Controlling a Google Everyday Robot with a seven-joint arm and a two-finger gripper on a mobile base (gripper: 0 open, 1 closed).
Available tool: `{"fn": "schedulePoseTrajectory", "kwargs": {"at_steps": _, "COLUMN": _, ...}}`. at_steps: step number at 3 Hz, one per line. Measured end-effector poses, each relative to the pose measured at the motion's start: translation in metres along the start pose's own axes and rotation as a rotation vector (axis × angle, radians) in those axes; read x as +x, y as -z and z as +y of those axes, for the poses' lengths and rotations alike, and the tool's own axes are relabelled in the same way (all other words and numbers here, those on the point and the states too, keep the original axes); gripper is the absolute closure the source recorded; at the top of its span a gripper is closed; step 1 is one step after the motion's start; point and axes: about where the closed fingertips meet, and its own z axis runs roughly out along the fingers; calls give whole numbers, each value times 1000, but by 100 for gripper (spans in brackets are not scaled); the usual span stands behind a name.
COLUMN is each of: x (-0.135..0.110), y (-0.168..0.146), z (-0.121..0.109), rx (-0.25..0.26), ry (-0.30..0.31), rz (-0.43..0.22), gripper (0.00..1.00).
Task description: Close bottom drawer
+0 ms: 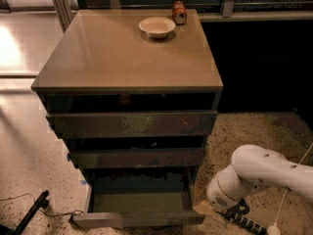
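The bottom drawer [139, 218] is the lowest of three and stands pulled out, its slim dark front near the bottom edge of the view. Its shallow grey-green tray [139, 200] is bare inside. The middle drawer front [137, 158] and the scratched top drawer front [132, 124] sit above it, each pulled out a little less. My gripper [202, 208] is low at the right front corner of the bottom drawer, at the end of the white arm [259, 175]. It sits close beside the drawer front's right end; I cannot tell if it touches.
The cabinet top [127, 58] carries a white bowl [157, 27] and a tipped can [179, 12] at the back. A dark cable and black object [32, 209] lie on the speckled floor at lower left. A black striped tool [244, 219] lies under the arm.
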Motion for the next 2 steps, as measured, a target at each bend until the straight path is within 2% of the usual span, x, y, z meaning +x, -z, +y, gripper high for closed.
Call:
{"fn": "schedulePoseTrajectory", "kwargs": {"at_steps": 1, "x": 30, "y": -39, "z": 7, "rx": -50, "ry": -34, "rz": -43, "gripper": 100}}
{"fn": "schedulePoseTrajectory", "kwargs": {"at_steps": 2, "x": 48, "y": -76, "z": 11, "rx": -90, "ry": -54, "rz": -45, "gripper": 100}}
